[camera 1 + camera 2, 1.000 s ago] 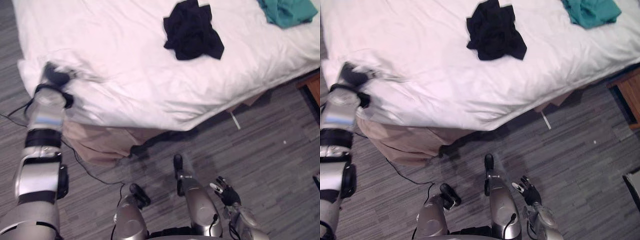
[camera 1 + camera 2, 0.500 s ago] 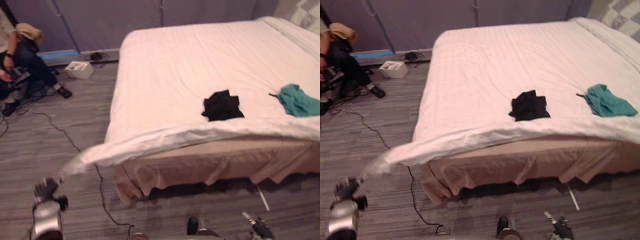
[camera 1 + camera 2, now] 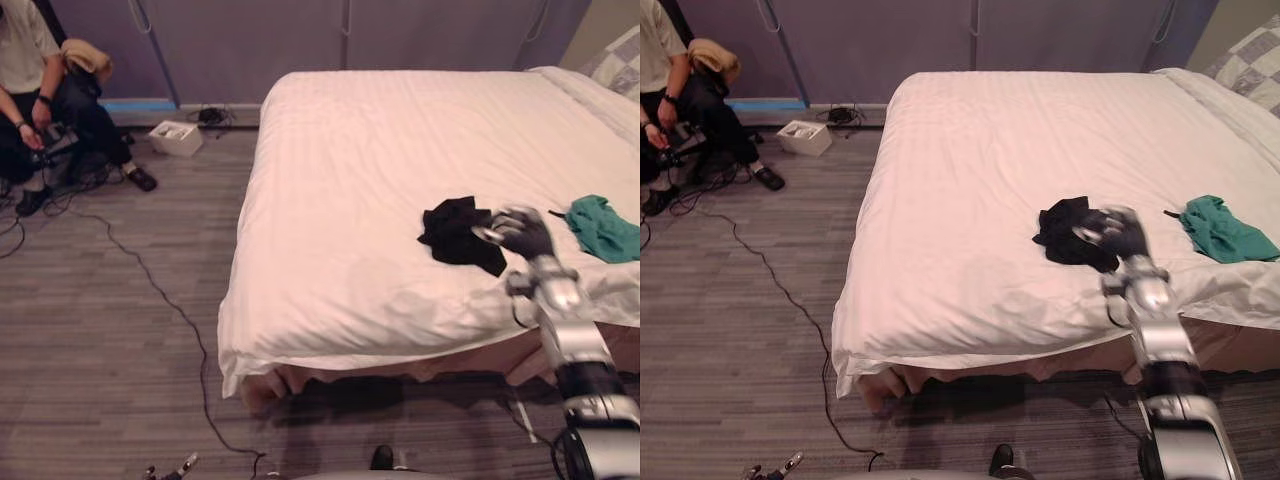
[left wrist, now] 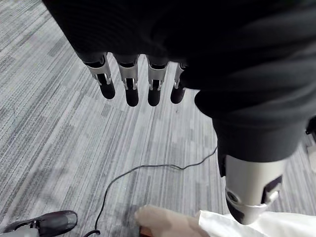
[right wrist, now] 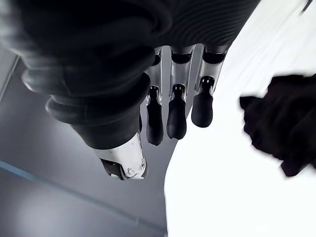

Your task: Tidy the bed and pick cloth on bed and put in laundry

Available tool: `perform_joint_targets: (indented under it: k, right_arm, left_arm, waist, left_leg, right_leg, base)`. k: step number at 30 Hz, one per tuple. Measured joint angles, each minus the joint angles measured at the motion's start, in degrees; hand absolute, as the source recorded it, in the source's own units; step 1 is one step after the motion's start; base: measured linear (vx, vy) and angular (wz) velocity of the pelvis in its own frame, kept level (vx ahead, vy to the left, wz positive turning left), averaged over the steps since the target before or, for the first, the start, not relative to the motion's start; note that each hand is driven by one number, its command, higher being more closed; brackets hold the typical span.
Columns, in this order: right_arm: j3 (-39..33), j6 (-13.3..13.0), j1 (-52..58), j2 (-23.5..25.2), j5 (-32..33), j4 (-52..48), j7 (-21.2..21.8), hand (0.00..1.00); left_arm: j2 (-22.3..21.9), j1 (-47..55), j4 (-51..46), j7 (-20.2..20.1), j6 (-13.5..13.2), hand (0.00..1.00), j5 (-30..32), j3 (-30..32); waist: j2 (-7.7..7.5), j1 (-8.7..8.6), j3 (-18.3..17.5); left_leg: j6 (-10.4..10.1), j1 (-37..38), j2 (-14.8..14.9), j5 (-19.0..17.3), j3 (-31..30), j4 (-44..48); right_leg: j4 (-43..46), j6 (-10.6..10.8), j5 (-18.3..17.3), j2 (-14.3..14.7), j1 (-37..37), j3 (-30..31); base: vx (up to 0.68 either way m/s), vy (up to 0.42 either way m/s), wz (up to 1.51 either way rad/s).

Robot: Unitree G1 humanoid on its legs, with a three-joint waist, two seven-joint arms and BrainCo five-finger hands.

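Two cloths lie on the bed (image 3: 340, 190) in the eye views: a black cloth (image 3: 452, 230) near the front edge and a teal cloth (image 3: 605, 228) to its right, with the right hand (image 3: 522, 232) blurred at the black cloth's right edge. In the left wrist view, the left hand (image 4: 163, 44) hangs over the floor (image 4: 59, 138), fingers (image 4: 129, 86) straight and empty. In the right wrist view, the right hand's fingers (image 5: 175, 116) are loosely extended above the sheet and hold nothing, with the black cloth just beside them.

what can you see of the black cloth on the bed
The black cloth is a small crumpled heap of soft dark fabric, with folds and uneven corners, lying loose on the white bed cover near the bed's front edge. The teal cloth lies apart from it, farther to the right. The right hand hovers at its right side, fingers relaxed and holding none of it.
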Motion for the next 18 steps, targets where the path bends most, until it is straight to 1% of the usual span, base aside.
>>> perform_joint_targets:
  k: [1,2,3,4,7,9,10,11,12,13,14,16,18]
  right_arm:
    - [2.49,0.19,-5.23,-0.01,0.66,0.0,0.96,1.0]
    - [3.56,0.2,-7.9,0.06,0.97,0.0,1.08,1.0]
    - [5.8,0.22,-13.66,0.43,1.96,-0.01,1.07,1.0]
    - [7.38,0.24,-17.64,1.12,2.8,-0.01,1.04,1.0]
    - [10.69,0.51,-23.94,3.88,3.68,-0.21,0.99,1.0]
    - [13.64,2.6,-27.05,7.05,4.79,-0.34,1.04,1.0]
    - [14.27,2.96,-27.34,7.67,4.87,-0.38,1.08,1.0]
    - [15.94,4.35,-27.81,8.75,5.0,-0.51,0.9,1.0]
    - [16.72,5.09,-27.92,9.5,5.36,-0.49,0.85,1.0]
    - [17.62,6.6,-27.92,10.28,6.86,-0.41,0.35,1.0]
    - [17.88,7.08,-27.89,10.59,7.3,-0.22,0.31,1.0]
    - [18.1,8.91,-26.87,12.82,9.19,1.21,0.27,1.0]
    - [18.23,8.85,-24.59,14.79,10.06,4.47,0.36,1.0]
  left_arm:
    - [0.03,-2.4,-0.04,0.6,-0.34,0.0,0.02,-0.07]
    - [0.03,-3.76,-0.09,0.87,-0.51,0.0,-0.03,-0.19]
    - [0.15,-6.8,-0.2,1.02,-1.02,0.0,-0.14,-0.8]
    - [0.36,-9.01,-0.35,1.09,-1.23,0.0,-0.2,-1.69]
    - [1.02,-13.48,-1.8,1.19,-1.23,0.0,-0.32,-3.47]
    - [1.73,-16.84,-3.56,1.32,-1.01,0.0,-1.15,-6.37]
    - [1.82,-17.59,-3.59,1.29,-0.94,0.0,-1.46,-7.05]
    - [1.83,-19.24,-3.48,1.3,-0.57,0.0,-1.49,-8.52]
    - [1.81,-20.66,-3.29,1.25,-0.25,0.0,-1.5,-9.69]
    - [1.7,-22.97,-2.41,1.23,0.01,0.0,-1.99,-11.53]
    - [1.63,-23.8,-2.14,1.2,0.17,0.0,-2.05,-12.14]
    - [1.35,-26.6,-0.63,1.14,0.17,0.0,-2.77,-14.8]
    - [0.18,-27.46,0.38,1.2,0.19,0.0,-3.3,-16.28]
  waist:
    - [-0.12,1.26,1.9]
    - [-0.16,1.49,3.08]
    - [-0.04,2.18,6.09]
    - [0.07,3.1,8.37]
    - [0.44,4.4,13.71]
    - [1.1,4.64,17.36]
    - [1.32,4.7,17.79]
    - [1.95,4.79,18.15]
    - [2.49,4.89,18.45]
    - [3.59,5.25,19.13]
    - [4.08,5.34,19.39]
    - [5.86,5.59,20.33]
    - [6.89,5.63,20.87]
  left_leg:
    - [0.02,-1.87,0.13,0.0,-0.88,1.24]
    - [0.12,-2.82,0.24,0.07,-1.37,1.97]
    - [0.37,-5.49,0.4,0.25,-2.52,3.47]
    - [0.46,-7.63,0.67,0.29,-2.84,4.85]
    - [0.69,-11.76,1.11,0.15,-4.27,7.84]
    - [1.52,-15.77,1.18,-0.34,-5.63,10.6]
    - [1.76,-16.69,1.14,-0.5,-5.71,11.29]
    - [2.45,-19.43,1.02,-0.97,-5.85,12.96]
    - [2.91,-21.4,0.78,-1.28,-5.93,14.26]
    - [3.41,-23.92,0.32,-1.58,-6.24,15.87]
    - [3.75,-24.83,0.16,-1.79,-6.3,16.52]
    - [4.36,-28.57,-0.64,-2.18,-6.48,18.88]
    - [4.52,-29.98,-1.25,-2.08,-6.42,19.25]
  right_leg:
    - [0.26,-0.15,0.28,-0.18,-1.16,-0.62]
    - [0.7,-0.23,0.33,-0.3,-2.02,-0.96]
    - [1.88,-0.32,0.38,-0.56,-3.93,-1.68]
    - [2.79,-0.58,0.47,-0.69,-5.7,-1.84]
    - [4.95,-1.03,0.32,-1.07,-8.74,-2.64]
    - [7.49,-1.29,0.11,-1.85,-11.95,-2.85]
    - [8.13,-1.34,0.04,-2.13,-12.86,-2.86]
    - [9.92,-1.35,-0.21,-2.82,-15.54,-2.78]
    - [11.64,-1.28,-0.7,-3.61,-17.69,-2.68]
    - [14.46,-1.2,-1.46,-4.85,-20.58,-2.66]
    - [15.53,-1.01,-1.8,-5.3,-21.63,-2.67]
    - [19.58,-1.04,-2.94,-7.21,-26.16,-2.35]
    - [21.84,-0.86,-3.74,-8.33,-28.48,-1.95]
  base:
    - [-0.04,0.009,0.33]
    - [-0.08,0.007,0.37]
    - [-0.11,0.007,0.31]
    - [-0.11,0.007,0.28]
    - [-0.08,0.012,0.2]
    - [-0.09,0.057,0.23]
    - [-0.09,0.089,0.14]
    - [-0.08,0.109,0.08]
    - [-0.11,0.134,0.12]
    - [-0.09,0.115,0.12]
    - [-0.1,0.102,0.12]
    - [-0.1,0.082,0.11]
    - [-0.08,0.041,0.08]
